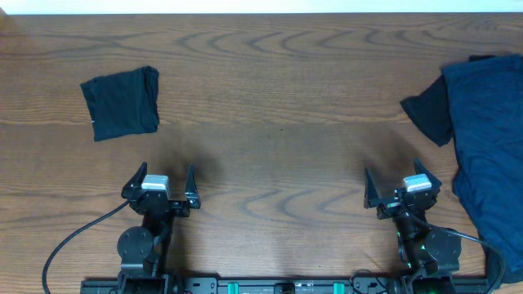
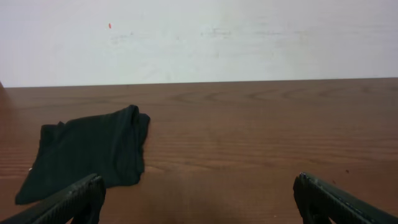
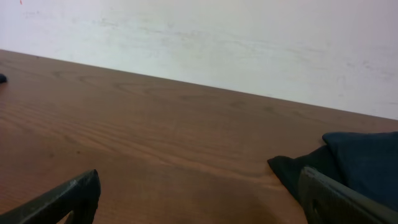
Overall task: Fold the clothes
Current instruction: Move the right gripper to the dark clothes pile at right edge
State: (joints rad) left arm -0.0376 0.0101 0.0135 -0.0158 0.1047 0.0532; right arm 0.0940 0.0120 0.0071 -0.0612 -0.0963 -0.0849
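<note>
Black, hard-edged fingers of my left gripper [image 1: 167, 173] and my right gripper [image 1: 391, 173] stand spread wide with nothing between them, over the brown wood-grain table [image 1: 278, 106]. Ahead and to the left of my left gripper lies a folded garment [image 1: 121, 102], a soft black near-square with rumpled edges. Just right of my right gripper sprawls a loose navy garment [image 1: 490, 139], with a black piece [image 1: 429, 113] touching its far left edge.
</note>
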